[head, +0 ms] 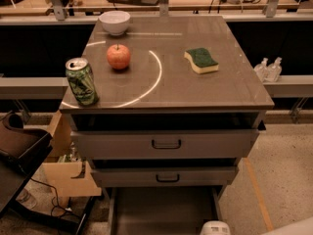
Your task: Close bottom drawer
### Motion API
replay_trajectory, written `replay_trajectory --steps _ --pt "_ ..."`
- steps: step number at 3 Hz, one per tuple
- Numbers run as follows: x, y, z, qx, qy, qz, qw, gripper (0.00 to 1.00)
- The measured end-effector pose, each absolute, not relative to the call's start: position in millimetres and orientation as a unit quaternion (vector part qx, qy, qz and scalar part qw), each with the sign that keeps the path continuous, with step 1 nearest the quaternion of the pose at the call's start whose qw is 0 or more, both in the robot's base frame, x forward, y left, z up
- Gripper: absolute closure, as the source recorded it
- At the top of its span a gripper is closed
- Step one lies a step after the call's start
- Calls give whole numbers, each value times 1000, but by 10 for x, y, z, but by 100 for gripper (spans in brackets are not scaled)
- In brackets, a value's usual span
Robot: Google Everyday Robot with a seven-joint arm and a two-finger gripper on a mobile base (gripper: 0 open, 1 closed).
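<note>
Bottom drawer (164, 212) open; gripper (215, 227) front-right

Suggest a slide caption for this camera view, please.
Grey-brown metal cabinet, bottom drawer open; green can, red apple, white bowl, green sponge on top; white robot part at bottom edge, pincer unseen.

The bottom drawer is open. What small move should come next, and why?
Probably bring the gripper, now low at the picture's bottom edge, onto the front of the bottom drawer and push toward the cabinet: the drawer lies pulled out below the two upper drawers.
</note>
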State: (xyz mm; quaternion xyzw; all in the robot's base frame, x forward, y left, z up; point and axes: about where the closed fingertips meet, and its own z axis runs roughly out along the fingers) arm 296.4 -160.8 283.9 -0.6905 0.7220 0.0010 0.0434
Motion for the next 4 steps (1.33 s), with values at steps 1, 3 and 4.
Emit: replay_trajectory --steps 1,3,4 --pt "2921 -1564 2758 -696 716 6 45 87" --pt "2856 -1414 2339 -697 716 27 31 100" --pt "2759 -1244 1796 -701 711 40 21 100"
